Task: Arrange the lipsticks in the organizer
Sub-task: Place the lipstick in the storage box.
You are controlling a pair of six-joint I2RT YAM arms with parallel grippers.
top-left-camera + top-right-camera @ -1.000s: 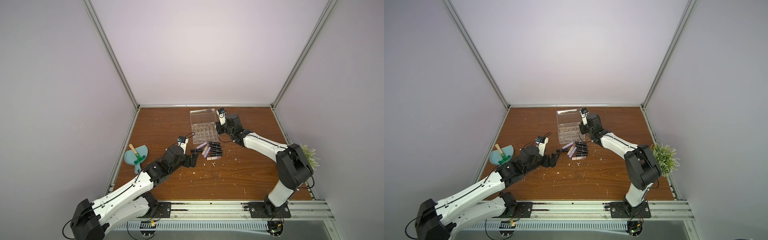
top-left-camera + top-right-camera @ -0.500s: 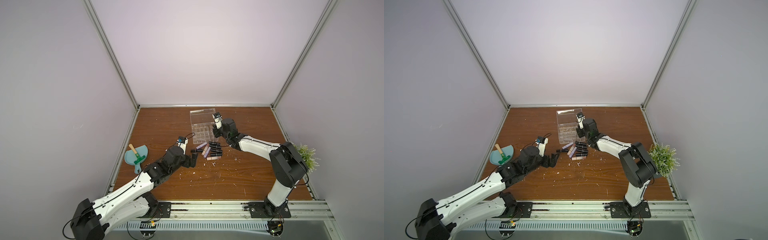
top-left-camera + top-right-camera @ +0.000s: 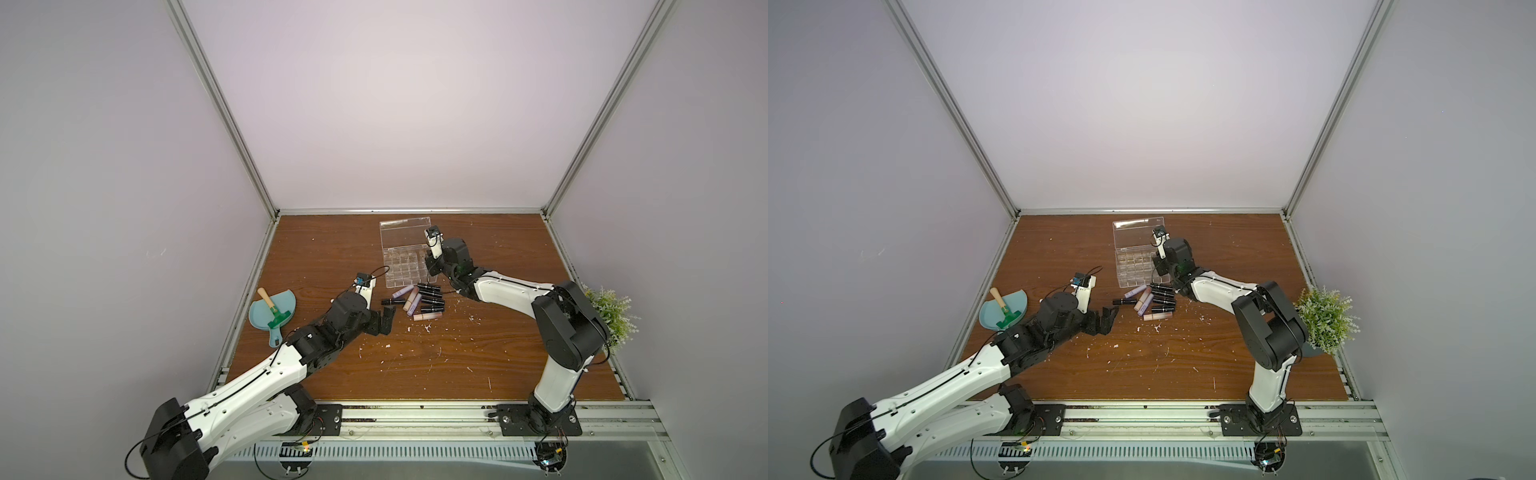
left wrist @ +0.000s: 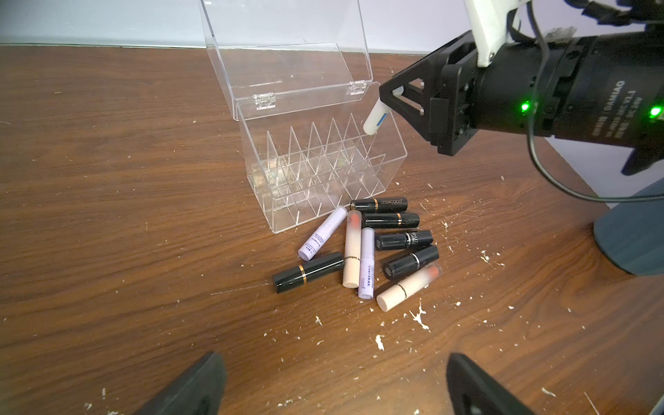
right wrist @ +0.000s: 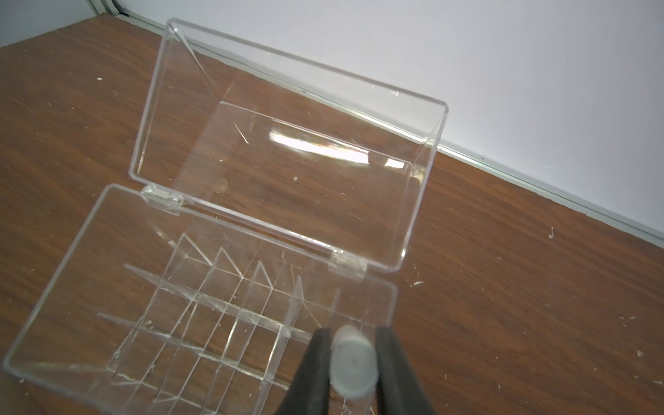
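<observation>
so you've got black tubes [image 4: 390, 220] with gold bands, lilac ones [image 4: 322, 233], beige ones [image 4: 352, 248] fading to coral, a white tube [image 4: 373, 124] with a blue stripe. Clear box [image 4: 316, 172], brown woodgrain table [image 4: 107, 179], teal dustpan [image 3: 286, 300].

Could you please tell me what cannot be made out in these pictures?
Right wrist view: the white lipstick shows only its cap; seen end-on, that near end hides the rest.
Both top views: the right arm's wrist covers that lipstick and the organizer compartment beneath.
Left wrist view: the bottom edge cuts off the left gripper; only fingertips show.
</observation>
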